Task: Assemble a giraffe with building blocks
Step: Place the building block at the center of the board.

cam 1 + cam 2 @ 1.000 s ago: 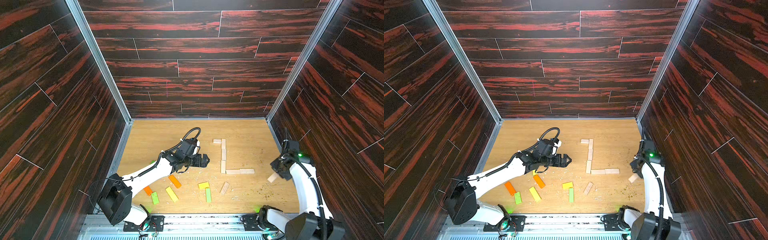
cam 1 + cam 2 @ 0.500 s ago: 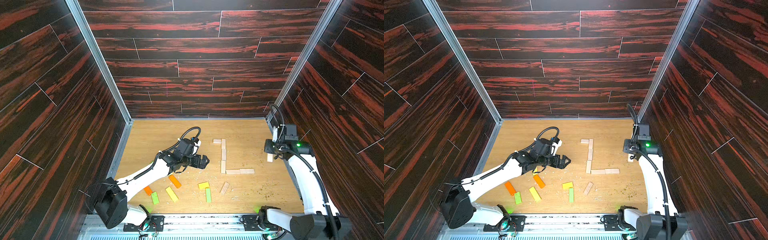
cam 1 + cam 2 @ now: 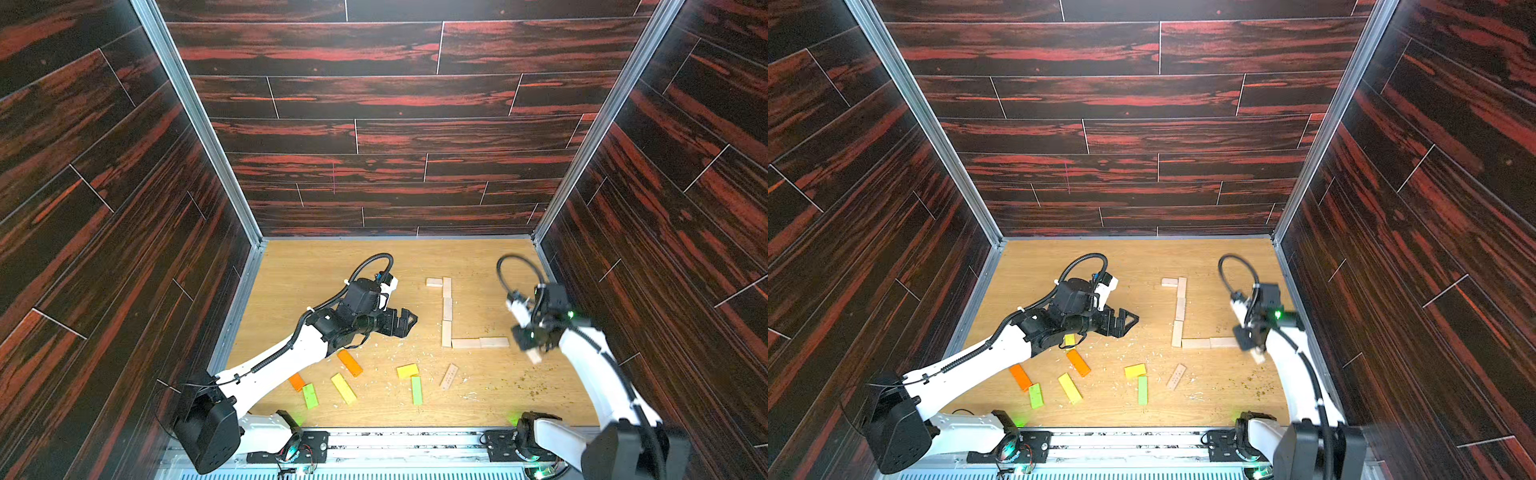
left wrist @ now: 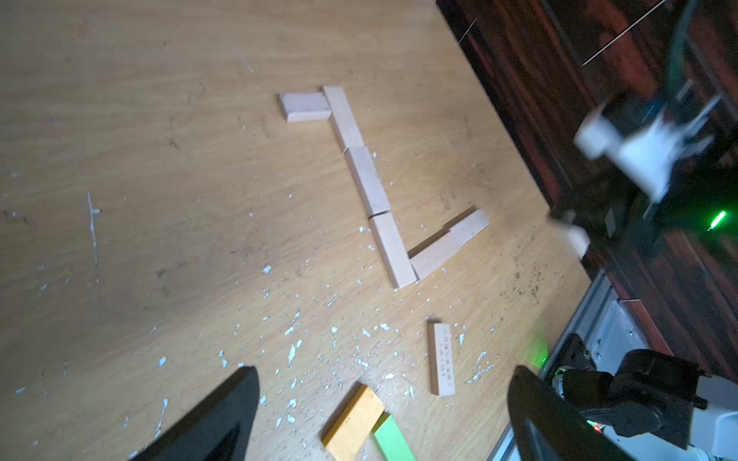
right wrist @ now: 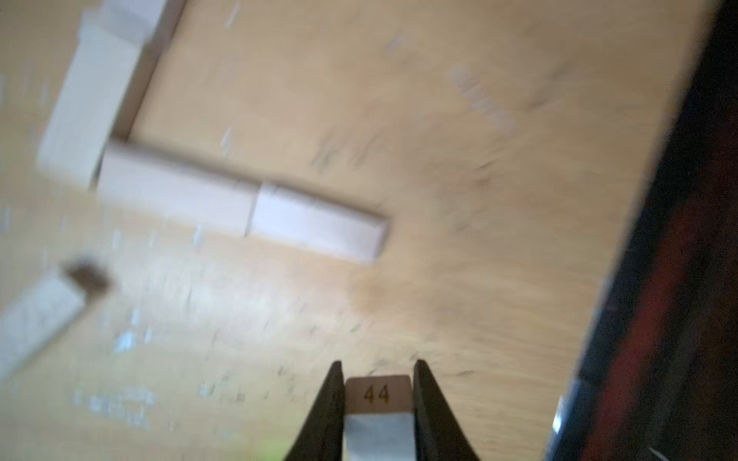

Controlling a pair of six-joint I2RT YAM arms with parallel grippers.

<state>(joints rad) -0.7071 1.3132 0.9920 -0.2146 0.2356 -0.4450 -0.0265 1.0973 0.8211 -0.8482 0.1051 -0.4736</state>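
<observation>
Left gripper [image 3: 405, 322]: jaws wide, empty, unmoved, near loose orange, yellow and green painted planks [image 3: 349, 363].
Pale wooden plank figure [image 3: 446, 309]: L-shaped, flat, mid-table.
Right gripper [image 3: 532, 347]: swung in from the wall, clamping a pale wooden plank [image 5: 377, 393] beside the L's free end; placement likely next.
Surface: scuffed light-wood tabletop [image 3: 311, 270].
Room: dark red-streaked panel walls [image 3: 374, 124].

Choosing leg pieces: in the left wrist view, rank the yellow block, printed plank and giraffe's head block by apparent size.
1. yellow block, though nearest the camera, so unsure.
2. printed plank and head block look alike; the latter lies farther.
</observation>
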